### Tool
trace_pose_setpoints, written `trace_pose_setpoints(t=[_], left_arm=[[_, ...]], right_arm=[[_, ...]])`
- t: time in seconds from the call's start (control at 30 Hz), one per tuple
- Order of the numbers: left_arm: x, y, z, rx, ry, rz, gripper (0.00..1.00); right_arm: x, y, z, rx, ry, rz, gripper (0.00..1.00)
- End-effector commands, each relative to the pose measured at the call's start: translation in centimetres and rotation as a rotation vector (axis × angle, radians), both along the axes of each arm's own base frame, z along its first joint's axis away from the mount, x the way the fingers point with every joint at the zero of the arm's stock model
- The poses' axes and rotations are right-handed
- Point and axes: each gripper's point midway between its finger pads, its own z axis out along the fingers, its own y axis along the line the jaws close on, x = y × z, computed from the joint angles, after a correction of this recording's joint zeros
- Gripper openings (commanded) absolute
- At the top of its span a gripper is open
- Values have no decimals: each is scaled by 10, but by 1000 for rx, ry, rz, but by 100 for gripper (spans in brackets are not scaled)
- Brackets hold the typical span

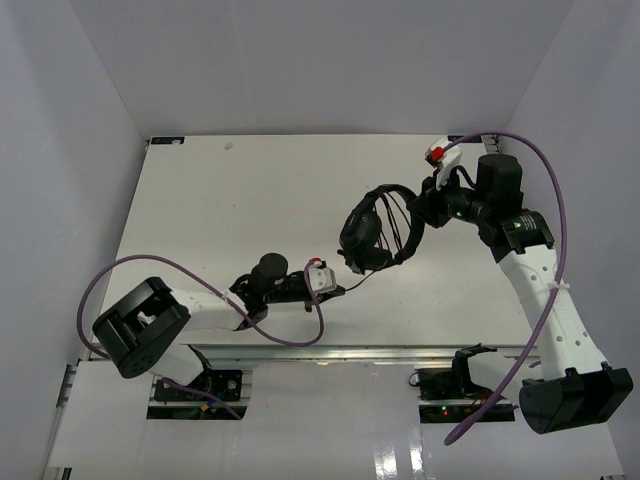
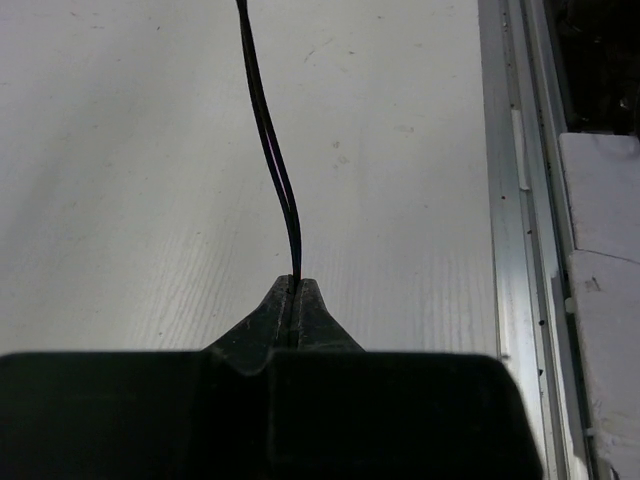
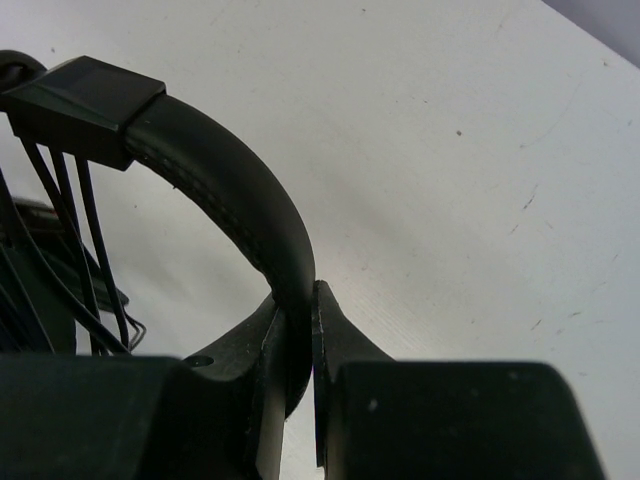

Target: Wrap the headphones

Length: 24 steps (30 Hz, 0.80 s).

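The black headphones hang above the middle of the table, with several turns of thin black cord looped across the headband. My right gripper is shut on the padded headband, which passes between its jaws in the right wrist view. Cord strands run down beside the slider block there. My left gripper is shut on the thin cord, which rises straight from its closed tips. In the top view that cord stretches from the left gripper up to the earcups.
Purple robot cables loop over both arms. A metal rail and the table's near edge lie to the right in the left wrist view. White walls enclose the table on three sides.
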Motion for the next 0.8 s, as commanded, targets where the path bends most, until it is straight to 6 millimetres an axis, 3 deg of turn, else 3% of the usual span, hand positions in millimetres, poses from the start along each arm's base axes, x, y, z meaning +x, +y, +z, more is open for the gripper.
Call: trace_pose_setpoints(t=[0.0,0.17,0.3,0.43,0.53,0.77], left_arm=[[27,12,11,32,-22,5,0],[58,24,7,77,61,44,0],[65,24,7,104,157,18,0],[65,23,1,148,259,-21,0],[64,28,-5,184,340,-18,0],[82,49,-22,243,511,117,0]], right_arm=[[-24,10,12,-29,-90,182,8],[-36,3,-19,-162,-105,276,8],[-25,-14,-58,-311,-112,231,8],[-8,-16,-95,-385,-79,163,8],[3,-11,-123,-412,-11,111,8],[43,26,-155,-446,57,121,8]])
